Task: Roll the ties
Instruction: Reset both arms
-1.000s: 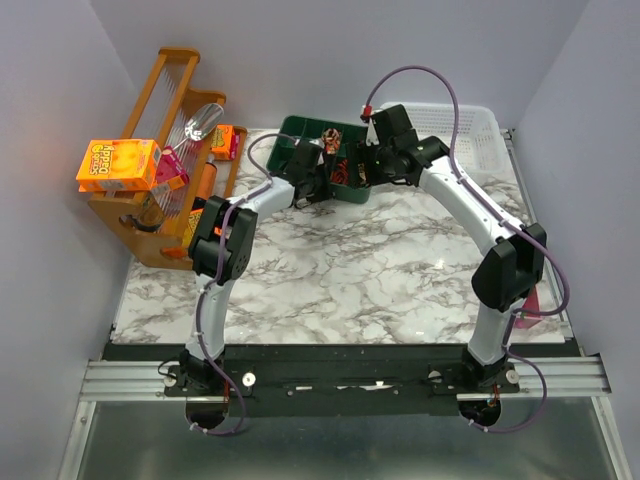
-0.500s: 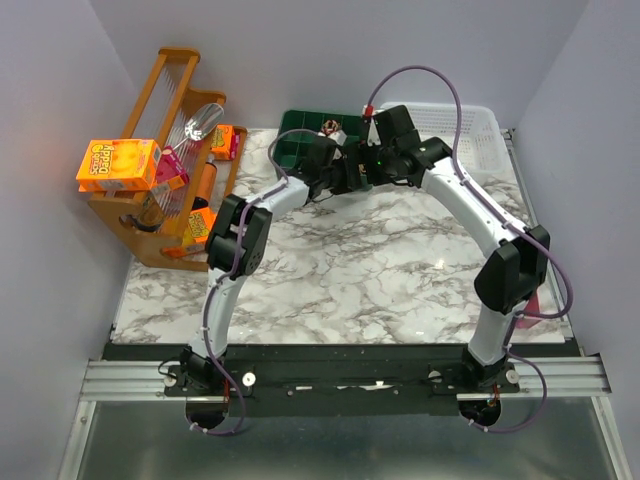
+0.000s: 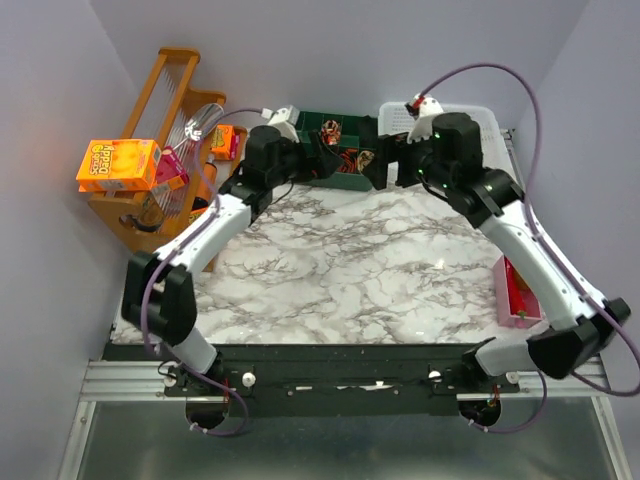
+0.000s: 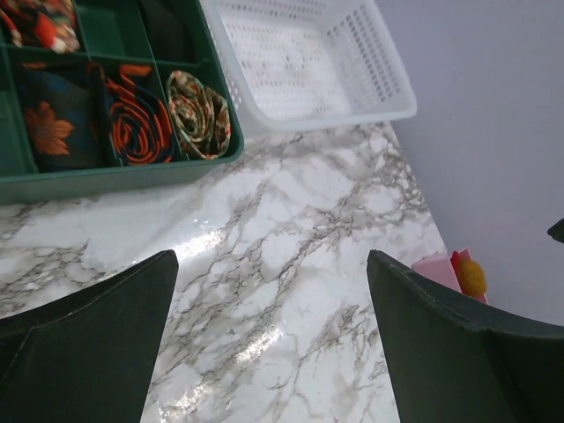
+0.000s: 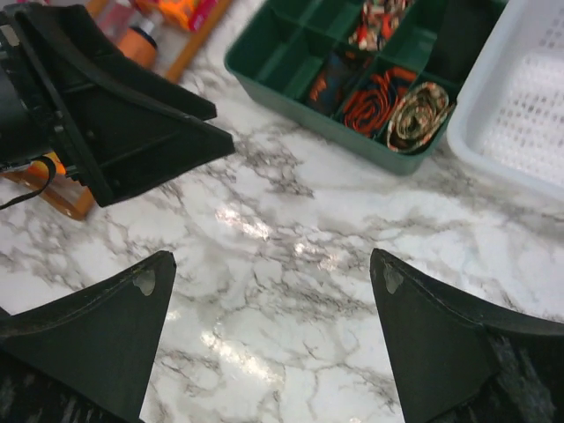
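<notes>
1. We see two robot arms reaching over a marble table [image 3: 330, 280] toward its far edge, where a green tray [image 4: 115, 174] stands just beside a white basket [image 4: 335, 116]
2. The ties [image 4: 139, 123] sit in the tray's compartments as coils: in the near row an orange-striped one lies between a floral tie [image 4: 53, 128] and a paisley tie [image 4: 201, 115], which fills the end nearest the basket
3. Another patterned roll [image 4: 40, 19] shows in the far row, and one far compartment looks dark, so we cannot tell whether it holds a tie
4. The left gripper [image 4: 271, 256] hangs over bare marble near the tray, its jaws spread wide with nothing between them
5. The right gripper [image 5: 271, 256] is likewise spread wide and empty, above the table in front of the tray
6. No flat, unrolled tie shows on the table or in the basket in any view
7. We judge the rolling finished or nearly so: every tie we can see is coiled and stowed, and little seems left beyond the arms drawing back
</notes>
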You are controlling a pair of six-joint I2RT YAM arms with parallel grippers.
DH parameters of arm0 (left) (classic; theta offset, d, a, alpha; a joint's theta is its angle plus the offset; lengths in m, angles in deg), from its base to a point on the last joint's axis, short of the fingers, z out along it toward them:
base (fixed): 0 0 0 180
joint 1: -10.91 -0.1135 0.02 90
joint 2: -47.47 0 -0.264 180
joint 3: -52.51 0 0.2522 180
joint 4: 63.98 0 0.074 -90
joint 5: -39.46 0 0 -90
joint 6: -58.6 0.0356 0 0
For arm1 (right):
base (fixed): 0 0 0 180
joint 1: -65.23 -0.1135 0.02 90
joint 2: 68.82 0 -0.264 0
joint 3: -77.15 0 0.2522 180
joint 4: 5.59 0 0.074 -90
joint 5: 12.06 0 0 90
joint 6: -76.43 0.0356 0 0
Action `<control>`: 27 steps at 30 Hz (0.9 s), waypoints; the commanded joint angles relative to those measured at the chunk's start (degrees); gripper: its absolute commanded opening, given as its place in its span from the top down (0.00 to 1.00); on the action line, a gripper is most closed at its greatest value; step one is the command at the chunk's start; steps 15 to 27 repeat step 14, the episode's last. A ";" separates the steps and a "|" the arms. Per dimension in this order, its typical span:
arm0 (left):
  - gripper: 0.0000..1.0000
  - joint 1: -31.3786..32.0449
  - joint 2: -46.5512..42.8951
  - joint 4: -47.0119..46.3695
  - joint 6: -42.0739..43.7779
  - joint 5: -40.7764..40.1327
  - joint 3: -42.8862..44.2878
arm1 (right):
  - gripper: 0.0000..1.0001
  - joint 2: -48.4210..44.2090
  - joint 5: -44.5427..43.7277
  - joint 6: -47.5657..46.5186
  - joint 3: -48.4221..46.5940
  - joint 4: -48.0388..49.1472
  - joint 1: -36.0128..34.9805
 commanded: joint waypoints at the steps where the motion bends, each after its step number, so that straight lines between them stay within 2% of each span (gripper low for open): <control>1: 0.01 -0.69 -9.35 4.92 4.27 -7.86 -4.11 | 0.00 -9.23 0.87 -0.72 5.48 9.29 0.16; 5: 0.01 -0.87 -16.83 10.90 5.16 -14.37 -4.37 | 0.00 -14.42 -0.72 -1.07 9.70 12.11 0.16; 14: 0.01 -0.87 -24.83 8.19 5.69 -12.01 -9.73 | 0.00 -15.40 2.00 -0.11 10.85 13.17 0.16; 27: 0.01 -0.87 -24.83 8.19 5.69 -12.01 -9.73 | 0.00 -15.40 2.00 -0.11 10.85 13.17 0.16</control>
